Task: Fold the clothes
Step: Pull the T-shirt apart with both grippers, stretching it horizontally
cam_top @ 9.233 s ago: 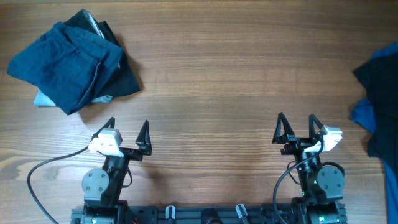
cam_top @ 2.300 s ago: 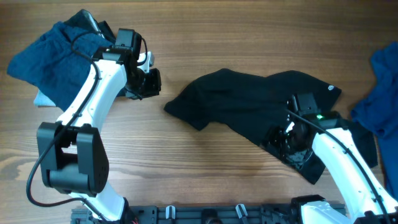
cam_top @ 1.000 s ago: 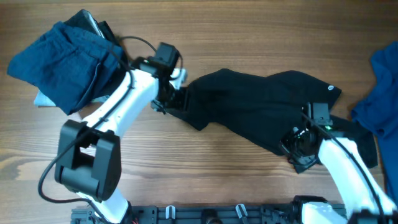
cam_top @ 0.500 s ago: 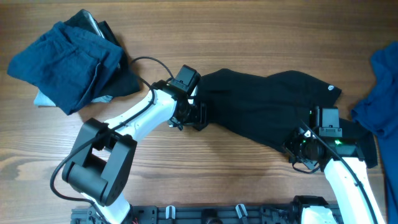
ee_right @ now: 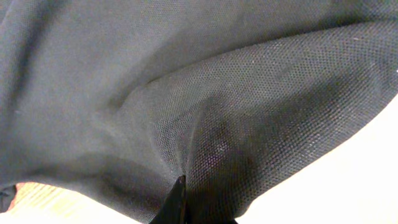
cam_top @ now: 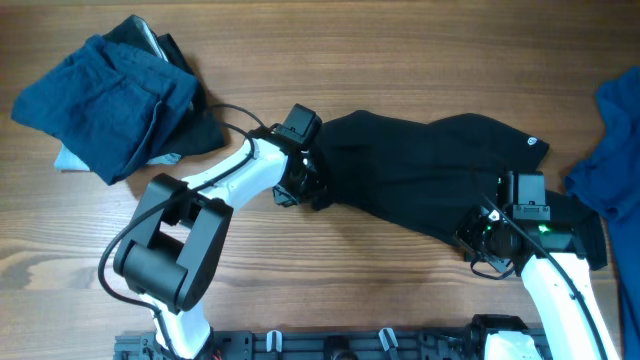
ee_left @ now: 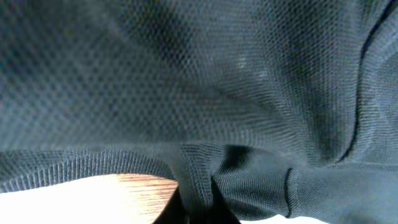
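A large black garment (cam_top: 420, 175) of the clothes lies crumpled across the middle of the table, a small white tag (cam_top: 531, 143) near its far right corner. My left gripper (cam_top: 303, 188) is shut on its left edge. In the left wrist view a ribbed hem (ee_left: 198, 186) is pinched between the dark fingers. My right gripper (cam_top: 479, 240) is shut on the garment's near right part, and in the right wrist view black mesh fabric (ee_right: 205, 112) bunches into the jaws. Both pairs of fingertips are mostly hidden by cloth.
A heap of blue and dark clothes (cam_top: 105, 95) sits at the far left of the wooden table (cam_top: 330, 290). More blue and dark clothes (cam_top: 615, 140) lie at the right edge. The left arm's cable (cam_top: 225, 112) loops above the table near the heap.
My left gripper came from beside the left heap to the black garment's left edge and shut on its hem. The right gripper moved toward the near edge and shut on the garment.
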Tool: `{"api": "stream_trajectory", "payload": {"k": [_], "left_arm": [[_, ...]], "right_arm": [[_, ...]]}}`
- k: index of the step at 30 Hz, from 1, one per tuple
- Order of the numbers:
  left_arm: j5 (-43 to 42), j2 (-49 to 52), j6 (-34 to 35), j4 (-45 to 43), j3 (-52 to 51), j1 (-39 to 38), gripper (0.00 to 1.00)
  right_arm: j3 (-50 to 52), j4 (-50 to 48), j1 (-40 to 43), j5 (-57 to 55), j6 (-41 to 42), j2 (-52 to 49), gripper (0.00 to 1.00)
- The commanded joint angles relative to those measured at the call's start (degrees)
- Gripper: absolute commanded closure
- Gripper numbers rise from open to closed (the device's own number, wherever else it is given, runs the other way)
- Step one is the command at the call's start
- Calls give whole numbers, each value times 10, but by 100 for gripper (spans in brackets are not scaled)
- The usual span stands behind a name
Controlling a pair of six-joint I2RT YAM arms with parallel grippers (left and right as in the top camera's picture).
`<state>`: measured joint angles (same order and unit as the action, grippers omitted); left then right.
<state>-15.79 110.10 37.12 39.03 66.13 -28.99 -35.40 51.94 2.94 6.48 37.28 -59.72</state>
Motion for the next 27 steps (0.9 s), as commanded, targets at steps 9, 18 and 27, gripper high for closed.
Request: {"api": "stream_trajectory", "payload": {"k": [9, 18, 27], "left_arm": [[78, -263, -176, 228, 172, 68, 96], [185, -433, -220, 295, 389, 37, 96], [185, -447, -252, 374, 518, 36, 96]], "right_arm": [[-269, 127, 2, 4, -92, 16, 96], [-546, 218, 2, 4, -128, 14, 96], [-709, 291, 2, 4, -148, 12, 96]]}}
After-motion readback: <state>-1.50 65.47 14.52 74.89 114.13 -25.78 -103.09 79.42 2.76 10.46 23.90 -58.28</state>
